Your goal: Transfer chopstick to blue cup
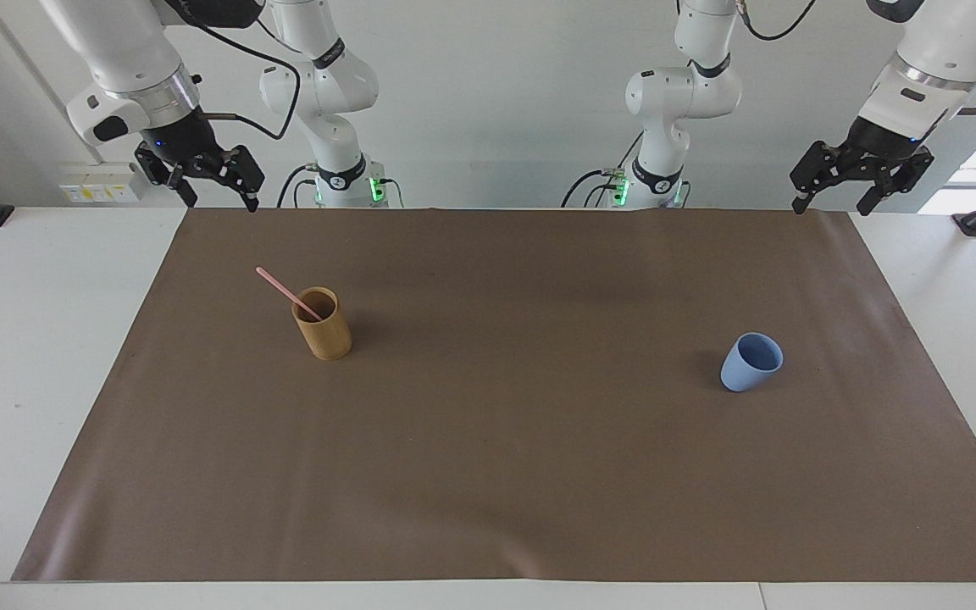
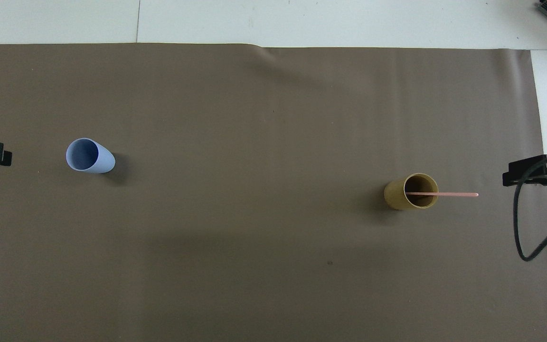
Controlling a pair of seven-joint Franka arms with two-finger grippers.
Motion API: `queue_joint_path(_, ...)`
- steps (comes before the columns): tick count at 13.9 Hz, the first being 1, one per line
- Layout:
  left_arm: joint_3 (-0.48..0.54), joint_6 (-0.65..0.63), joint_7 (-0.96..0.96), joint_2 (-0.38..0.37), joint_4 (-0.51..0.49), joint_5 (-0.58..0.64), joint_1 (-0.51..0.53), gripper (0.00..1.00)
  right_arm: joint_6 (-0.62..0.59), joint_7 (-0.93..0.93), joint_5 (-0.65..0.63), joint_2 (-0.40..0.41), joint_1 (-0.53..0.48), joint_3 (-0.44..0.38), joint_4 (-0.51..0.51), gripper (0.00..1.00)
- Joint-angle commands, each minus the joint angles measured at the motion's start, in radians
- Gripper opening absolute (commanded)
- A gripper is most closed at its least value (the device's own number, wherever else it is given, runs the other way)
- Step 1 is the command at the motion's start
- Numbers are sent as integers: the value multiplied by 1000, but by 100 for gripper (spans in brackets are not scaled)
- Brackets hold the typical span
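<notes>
The pale pink chopstick (image 1: 286, 293) (image 2: 449, 194) stands slanted in a tan wooden cup (image 1: 323, 326) (image 2: 409, 192), its free end leaning toward the right arm's end of the table. The blue cup (image 1: 749, 363) (image 2: 89, 156) stands upright and empty toward the left arm's end. My right gripper (image 1: 224, 202) hangs open and empty over the mat's edge at the right arm's end, well apart from the tan cup. My left gripper (image 1: 829, 206) hangs open and empty over the mat's edge at the left arm's end, well apart from the blue cup.
A brown mat (image 1: 539, 466) (image 2: 264, 266) covers most of the white table (image 1: 30, 339). A black cable (image 2: 523, 228) loops down from the right gripper at the mat's edge. The two arms' bases stand between the grippers.
</notes>
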Motion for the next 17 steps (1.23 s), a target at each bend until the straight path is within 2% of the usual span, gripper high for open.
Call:
queue_joint_path(1,-8,41,25,4,-11,1,16,100,1,11,-10,1,-8,4,3,100)
queue_joint_path(7,-6,264,85,15,-216,1,58,100,3,11,-7,1,-8,4,3,100)
queue_joint_path(12,-6,408,87,131,-267,-1,79,100,3,11,-7,1,-8,4,3,100)
queue_joint_path(16,-6,552,160,193,-347,-33,85,100,3,10,-7,1,-8,4,3,100)
queue_joint_path(17,-6,555,162,202,-352,-34,96,100,3,10,-7,1,-8,4,3,100)
